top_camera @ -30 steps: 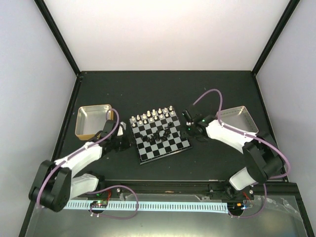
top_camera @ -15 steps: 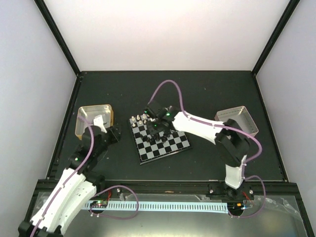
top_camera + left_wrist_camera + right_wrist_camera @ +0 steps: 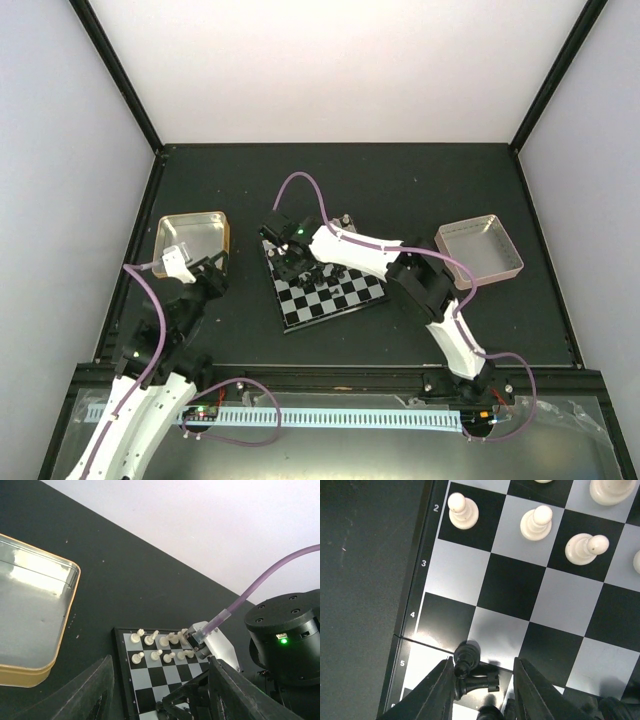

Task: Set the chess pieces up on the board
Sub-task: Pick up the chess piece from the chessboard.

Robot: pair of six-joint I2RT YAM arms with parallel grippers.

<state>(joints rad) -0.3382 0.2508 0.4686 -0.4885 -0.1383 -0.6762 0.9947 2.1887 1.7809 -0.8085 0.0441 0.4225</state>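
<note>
The board [image 3: 345, 292] lies at the table's middle. White chess pieces [image 3: 150, 640] stand in two rows along its far side. My right gripper [image 3: 485, 690] hangs low over the board's left part, open. A black piece [image 3: 479, 682] lies on its side between the fingers, close to the left finger [image 3: 440, 692]. A black pawn [image 3: 466, 656] stands just ahead of that finger. More black pieces [image 3: 330, 272] cluster mid-board. My left gripper [image 3: 190, 262] is open and empty, left of the board beside the left tray [image 3: 172, 228].
A second metal tray [image 3: 480, 245] sits right of the board. The right arm [image 3: 370, 252] stretches across the board's far half, with its purple cable [image 3: 300, 185] looping above. White pawns [image 3: 536, 522] stand a few squares ahead of the right fingers.
The right arm swung from the board's right side across to its left part, and its jaws narrowed. The left arm pulled back from the board's left edge, and its jaws opened.
</note>
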